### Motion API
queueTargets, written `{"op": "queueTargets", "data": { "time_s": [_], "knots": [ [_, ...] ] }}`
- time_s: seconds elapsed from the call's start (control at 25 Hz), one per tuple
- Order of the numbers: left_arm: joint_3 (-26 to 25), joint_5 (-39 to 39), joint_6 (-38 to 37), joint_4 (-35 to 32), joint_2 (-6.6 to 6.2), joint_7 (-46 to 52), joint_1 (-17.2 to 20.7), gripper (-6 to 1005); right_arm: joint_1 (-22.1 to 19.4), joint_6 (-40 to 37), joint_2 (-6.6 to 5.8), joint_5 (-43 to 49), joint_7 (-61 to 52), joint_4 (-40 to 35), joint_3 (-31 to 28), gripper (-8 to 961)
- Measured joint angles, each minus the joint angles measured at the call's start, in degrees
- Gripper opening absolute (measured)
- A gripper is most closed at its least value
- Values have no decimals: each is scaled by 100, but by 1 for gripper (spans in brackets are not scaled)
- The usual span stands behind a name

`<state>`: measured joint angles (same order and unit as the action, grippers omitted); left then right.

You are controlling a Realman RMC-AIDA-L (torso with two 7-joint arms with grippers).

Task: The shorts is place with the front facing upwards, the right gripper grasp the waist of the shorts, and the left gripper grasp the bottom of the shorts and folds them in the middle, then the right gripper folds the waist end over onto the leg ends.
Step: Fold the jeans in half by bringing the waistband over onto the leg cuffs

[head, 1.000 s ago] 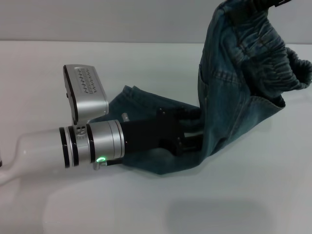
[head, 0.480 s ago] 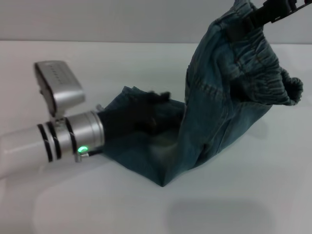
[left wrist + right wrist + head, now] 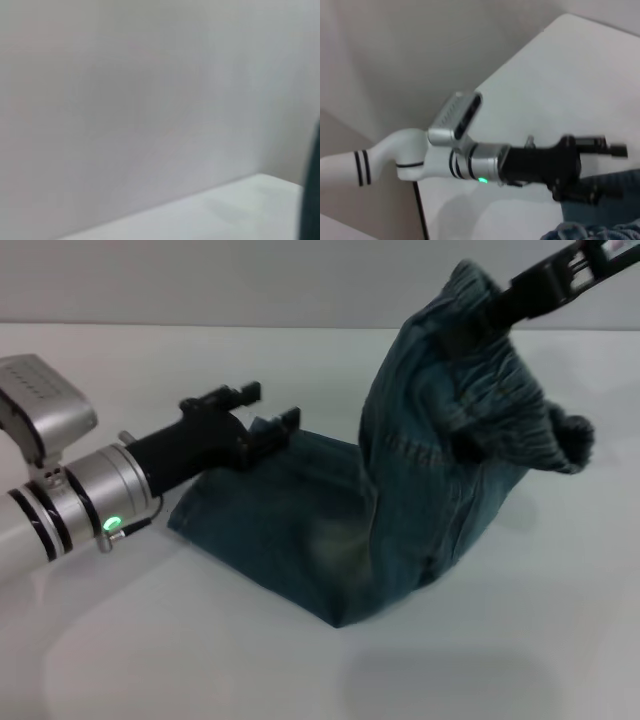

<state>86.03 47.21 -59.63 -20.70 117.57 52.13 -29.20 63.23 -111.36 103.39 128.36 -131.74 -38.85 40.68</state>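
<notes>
The blue-green denim shorts (image 3: pixel 400 510) are folded lengthwise, the leg part lying flat on the white table (image 3: pixel 200 660). The leg ends (image 3: pixel 225 495) rest on the table just under and beside my left gripper (image 3: pixel 262 408), which is open and holds nothing. My right gripper (image 3: pixel 500 305) is shut on the gathered waist (image 3: pixel 520 410) and holds it up high at the right, so the denim hangs in a tall curve. The right wrist view shows the left gripper (image 3: pixel 605 170) beside the denim (image 3: pixel 605 227).
The left arm's silver cylinder with its green light (image 3: pixel 112 524) slants across the table's left side. A pale wall (image 3: pixel 250 280) runs behind the table. The left wrist view shows only wall, a table corner (image 3: pixel 250 200) and a dark strip at the right edge.
My left gripper drew back to the left, still open. The right gripper carried the raised waist a little lower and leftwards, and the leg part lies flatter.
</notes>
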Motion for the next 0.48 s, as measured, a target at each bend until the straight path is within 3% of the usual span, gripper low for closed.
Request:
{"op": "queueTargets", "data": {
  "time_s": [0.24, 0.48],
  "knots": [
    [-906, -46, 5, -11, 79, -474, 137, 679, -18, 540, 323, 11, 279, -15, 410, 49],
    [-1918, -62, 6, 29, 92, -968, 177, 679, 76, 897, 503, 7, 585, 8, 595, 48]
  ]
}}
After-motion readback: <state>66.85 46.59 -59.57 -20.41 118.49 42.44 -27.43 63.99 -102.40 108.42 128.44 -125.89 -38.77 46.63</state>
